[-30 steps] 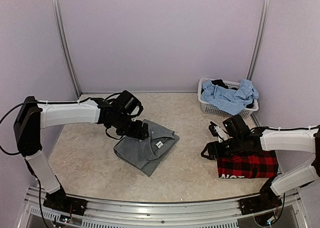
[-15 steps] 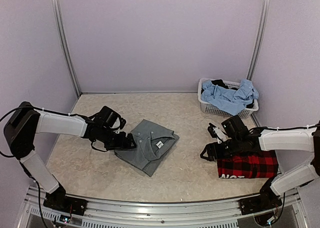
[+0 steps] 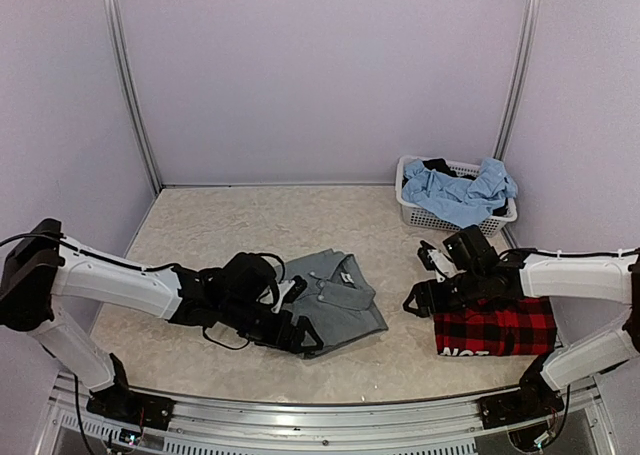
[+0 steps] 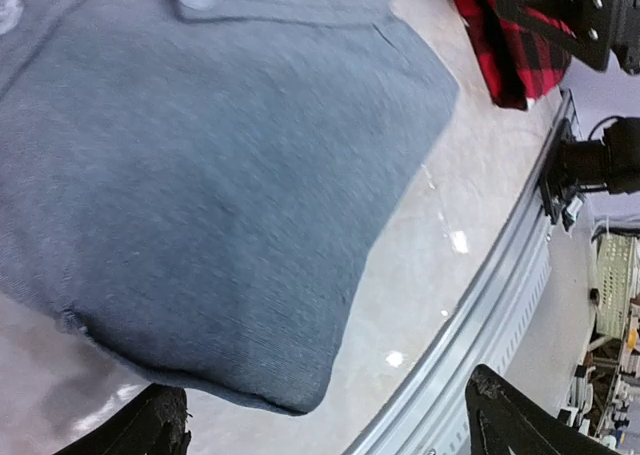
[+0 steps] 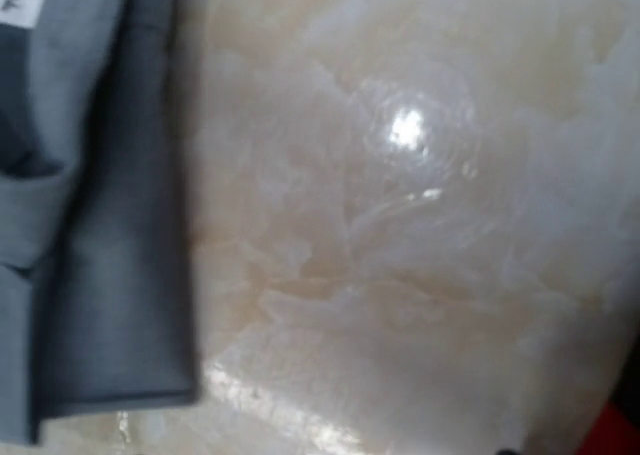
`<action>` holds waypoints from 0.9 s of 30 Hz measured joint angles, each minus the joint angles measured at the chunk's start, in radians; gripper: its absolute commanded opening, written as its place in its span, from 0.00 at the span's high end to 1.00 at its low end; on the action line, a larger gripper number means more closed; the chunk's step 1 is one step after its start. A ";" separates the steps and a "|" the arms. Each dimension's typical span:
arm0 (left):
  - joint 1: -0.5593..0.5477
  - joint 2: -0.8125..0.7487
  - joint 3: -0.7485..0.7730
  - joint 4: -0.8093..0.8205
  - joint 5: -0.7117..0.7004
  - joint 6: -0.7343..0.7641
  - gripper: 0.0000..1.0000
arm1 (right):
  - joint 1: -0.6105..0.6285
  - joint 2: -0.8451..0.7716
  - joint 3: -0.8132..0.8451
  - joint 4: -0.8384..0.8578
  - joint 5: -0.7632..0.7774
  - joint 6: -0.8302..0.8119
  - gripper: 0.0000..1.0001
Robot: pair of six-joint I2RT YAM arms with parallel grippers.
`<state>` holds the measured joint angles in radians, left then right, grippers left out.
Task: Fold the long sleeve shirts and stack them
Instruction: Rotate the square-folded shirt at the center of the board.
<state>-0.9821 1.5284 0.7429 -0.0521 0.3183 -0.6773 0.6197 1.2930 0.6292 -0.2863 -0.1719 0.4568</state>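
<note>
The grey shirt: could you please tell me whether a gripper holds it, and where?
Neither holds it: the left gripper is open at the grey shirt's near edge, the right gripper open, apart.

Two folded shirts are counted on the table (image 3: 200, 235): one grey shirt (image 3: 335, 295) and one red-and-black plaid shirt (image 3: 500, 330). Two arms are seen, each ending in one gripper: the left gripper (image 3: 298, 335) and the right gripper (image 3: 418, 303). One white basket (image 3: 408, 210) is counted. The blue garments (image 3: 455, 195) heaped in it cannot be counted surely, perhaps two.
</note>
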 measured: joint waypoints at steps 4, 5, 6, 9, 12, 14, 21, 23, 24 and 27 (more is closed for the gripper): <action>-0.101 0.136 0.108 0.030 0.039 -0.002 0.11 | 0.000 -0.023 0.022 -0.028 0.025 -0.007 0.29; -0.120 0.182 0.150 0.031 0.046 0.003 0.11 | 0.000 -0.030 0.026 -0.036 0.030 -0.008 0.29; -0.137 0.217 0.185 0.027 0.048 0.011 0.11 | 0.000 -0.040 0.029 -0.043 0.036 -0.008 0.29; -0.189 0.301 0.292 -0.012 0.039 0.056 0.09 | 0.000 -0.071 0.030 -0.064 0.043 -0.006 0.29; -0.214 0.301 0.327 -0.059 0.008 0.100 0.08 | 0.000 -0.103 0.028 -0.065 0.030 0.008 0.30; -0.207 0.276 0.327 -0.090 -0.020 0.122 0.07 | 0.002 -0.121 0.015 -0.049 0.015 0.028 0.30; -0.013 0.072 0.251 -0.115 -0.103 0.164 0.02 | 0.082 -0.129 -0.055 0.043 -0.024 0.146 0.25; 0.071 0.030 0.231 -0.103 -0.118 0.171 0.03 | 0.126 -0.117 -0.072 0.099 -0.029 0.196 0.23; 0.106 0.019 0.225 -0.096 -0.124 0.174 0.03 | 0.141 -0.109 -0.080 0.123 -0.030 0.220 0.23; 0.220 0.014 0.222 -0.068 -0.118 0.189 0.05 | 0.171 -0.082 -0.111 0.205 -0.038 0.289 0.22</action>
<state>-0.7624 1.5429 0.9646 -0.1204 0.2005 -0.4881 0.7902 1.2110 0.5182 -0.0814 -0.2096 0.7456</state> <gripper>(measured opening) 0.966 0.773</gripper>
